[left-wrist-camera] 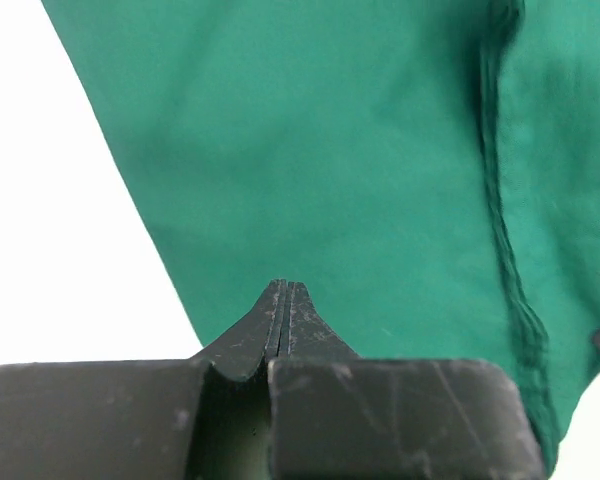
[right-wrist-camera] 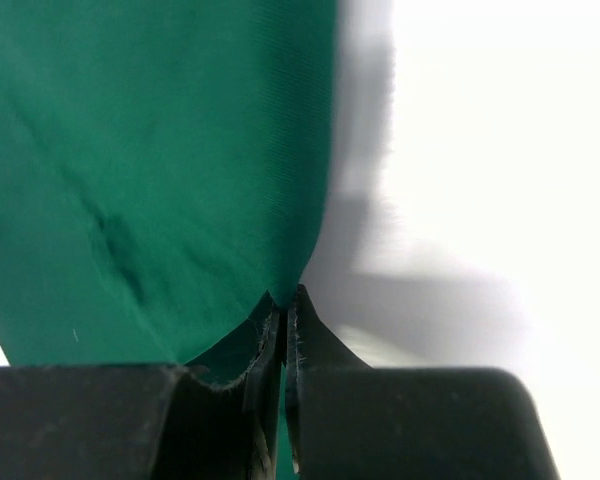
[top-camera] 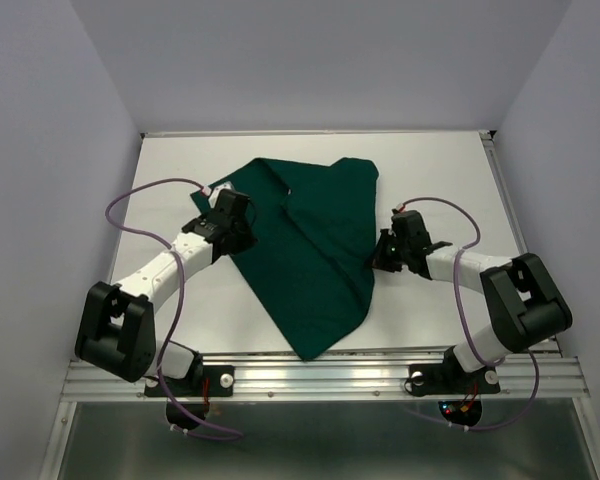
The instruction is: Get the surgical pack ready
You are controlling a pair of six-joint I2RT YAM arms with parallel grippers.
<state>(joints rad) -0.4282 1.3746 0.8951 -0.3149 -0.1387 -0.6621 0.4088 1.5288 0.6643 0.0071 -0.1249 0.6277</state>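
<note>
While the dark green drape (top-camera: 315, 250) is lying rumpled and partly folded over itself on the white worktop (top-camera: 430, 170), both arms are reaching in to it from opposite sides. The left gripper (top-camera: 230, 218) is sitting at the drape's left edge, and its fingers (left-wrist-camera: 305, 325) are pressing flat together with their tips over the cloth. They are not nipping any fabric. A stitched hem is running down the drape just to the right of those tips. The right gripper (right-wrist-camera: 283, 300) is meeting the drape's right edge. Its fingers (right-wrist-camera: 310, 335) are pinching that edge, with green cloth showing in the narrow slit between them. A grey shadow is falling on the worktop just right of the drape's edge.
</note>
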